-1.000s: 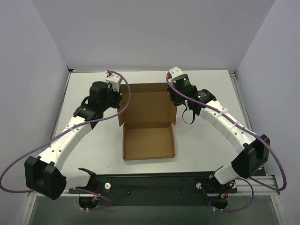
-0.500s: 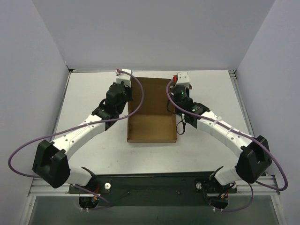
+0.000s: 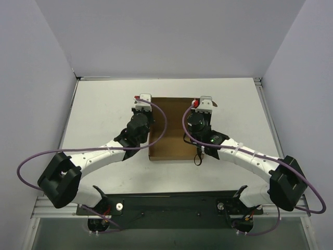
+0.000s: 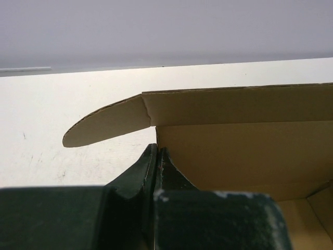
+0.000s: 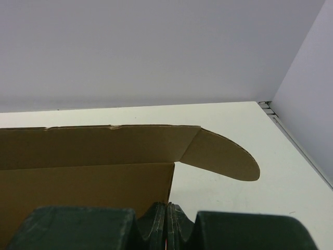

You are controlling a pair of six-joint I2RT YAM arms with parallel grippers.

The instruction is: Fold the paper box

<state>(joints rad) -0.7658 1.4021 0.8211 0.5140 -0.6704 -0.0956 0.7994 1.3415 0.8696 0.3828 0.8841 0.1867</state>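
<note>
White table [image 3: 99,109] is sitting inside pale grey walls [image 3: 166,36]. Brown paper box [image 3: 174,130] is lying mid-table btwn both arms, back panel standing up. On L, left gripper [image 4: 156,152] is pinching box's L wall, jaws nearly touching. On R, right gripper [image 5: 167,207] is doing same on R wall. Fingertips are hiding under wrists in top view.

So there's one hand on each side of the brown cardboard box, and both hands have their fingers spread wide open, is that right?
Not quite. The left hand and the right hand each have their fingers pressed shut, not spread; the two wrist views show it. One hand does sit on each side of the brown cardboard box.
</note>
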